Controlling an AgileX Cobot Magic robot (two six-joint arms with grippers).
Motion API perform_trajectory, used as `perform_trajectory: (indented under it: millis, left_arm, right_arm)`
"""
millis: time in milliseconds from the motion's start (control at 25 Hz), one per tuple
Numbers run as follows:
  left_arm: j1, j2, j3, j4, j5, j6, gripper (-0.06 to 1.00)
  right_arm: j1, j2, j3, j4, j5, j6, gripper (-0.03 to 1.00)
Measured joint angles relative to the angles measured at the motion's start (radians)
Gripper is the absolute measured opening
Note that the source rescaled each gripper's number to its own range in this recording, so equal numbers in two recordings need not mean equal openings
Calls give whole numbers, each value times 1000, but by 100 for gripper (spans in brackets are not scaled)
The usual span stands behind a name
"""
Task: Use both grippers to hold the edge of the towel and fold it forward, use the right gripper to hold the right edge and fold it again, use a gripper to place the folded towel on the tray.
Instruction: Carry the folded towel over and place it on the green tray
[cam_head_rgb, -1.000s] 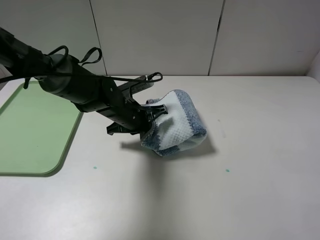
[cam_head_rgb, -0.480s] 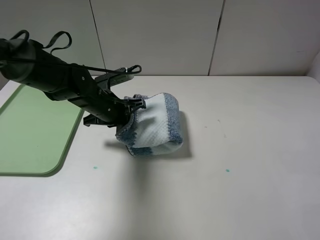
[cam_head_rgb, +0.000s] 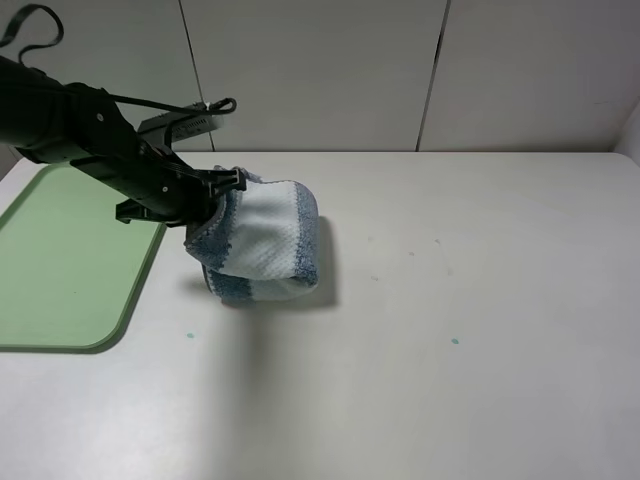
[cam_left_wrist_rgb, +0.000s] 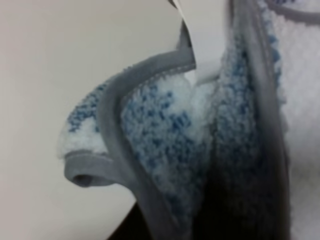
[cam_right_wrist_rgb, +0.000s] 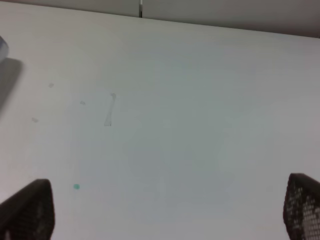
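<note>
The folded towel hung bunched off the table, grey hem showing, pinched by the left gripper at its 9 o'clock side. The green tray sat just beyond, further toward 9 o'clock. The right gripper was spread wide over bare table, holding nothing.

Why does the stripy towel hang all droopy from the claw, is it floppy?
Probably floppy: the towel sags in a loose bundle below the left claw, keeping no flat shape. It likely isn't slippery, since its fluffy weave and grey hem bunch up where it is pinched. It seems light, as one small pinch carries it.
</note>
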Motion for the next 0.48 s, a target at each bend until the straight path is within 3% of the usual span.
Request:
perform_trajectory:
  millis: [480]
  left_arm:
    - [130, -157, 123, 52, 35, 44, 5]
  right_arm:
    - [0, 0, 0, 0, 0, 0, 100]
